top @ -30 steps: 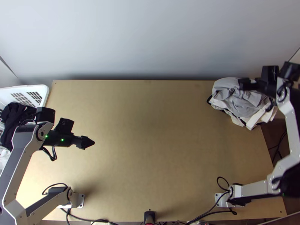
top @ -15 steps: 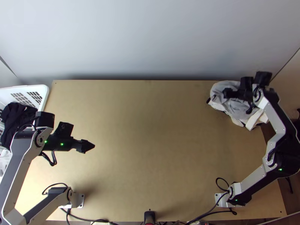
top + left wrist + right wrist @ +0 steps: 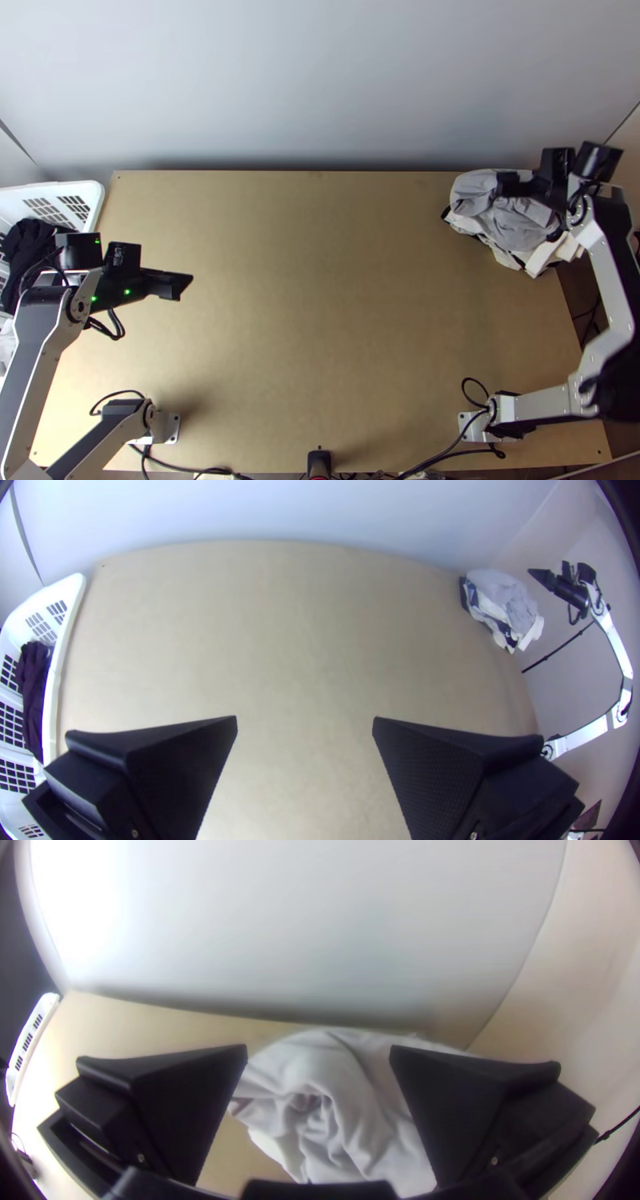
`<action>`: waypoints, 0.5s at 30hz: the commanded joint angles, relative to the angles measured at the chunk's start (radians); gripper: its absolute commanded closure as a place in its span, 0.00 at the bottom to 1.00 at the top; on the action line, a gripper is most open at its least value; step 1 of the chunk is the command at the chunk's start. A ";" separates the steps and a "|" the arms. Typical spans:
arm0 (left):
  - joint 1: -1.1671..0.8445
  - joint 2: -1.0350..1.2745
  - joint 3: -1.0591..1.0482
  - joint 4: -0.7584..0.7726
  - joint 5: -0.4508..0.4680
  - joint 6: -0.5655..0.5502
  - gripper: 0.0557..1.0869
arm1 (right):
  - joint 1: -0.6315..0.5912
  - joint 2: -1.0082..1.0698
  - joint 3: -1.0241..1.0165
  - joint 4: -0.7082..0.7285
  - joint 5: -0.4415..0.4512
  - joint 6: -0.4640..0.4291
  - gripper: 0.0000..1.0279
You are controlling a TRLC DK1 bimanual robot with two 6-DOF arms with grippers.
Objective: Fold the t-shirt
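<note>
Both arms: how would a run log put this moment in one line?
right end effector: open, above bunched cloths, far right corner | left end effector: open, over table | neither holds cloth

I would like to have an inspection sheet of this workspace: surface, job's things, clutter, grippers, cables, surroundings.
Surface: light wooden table, no damage seen.
Job's things: grey and white cloth bunched in the far right corner; whether it is a t-shirt cannot be told.
Clutter: white basket at the left edge, dark cloth inside.
Grippers: left gripper open above the table's left part; right gripper open at the bunched cloth.
Cables: black cables near both arm bases.
Surroundings: pale wall behind the table.
</note>
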 commanded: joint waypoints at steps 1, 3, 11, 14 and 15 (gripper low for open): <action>-0.002 -0.073 -0.080 0.165 -0.101 -0.042 0.04 | 0.106 -0.180 0.035 -0.028 -0.004 0.109 0.03; -0.004 -0.134 -0.146 0.237 -0.131 -0.025 0.04 | 0.152 -0.237 -0.037 -0.040 -0.004 0.169 0.03; -0.025 -0.378 -0.436 0.395 -0.238 0.070 0.05 | 0.356 -0.524 -0.546 -0.012 0.148 0.183 0.03; -0.025 -0.531 -0.551 0.435 -0.262 0.072 0.05 | 0.426 -0.714 -0.738 0.094 0.263 0.190 0.03; -0.027 -0.585 -0.585 0.440 -0.262 0.072 0.05 | 0.460 -0.758 -0.778 0.084 0.292 0.143 0.03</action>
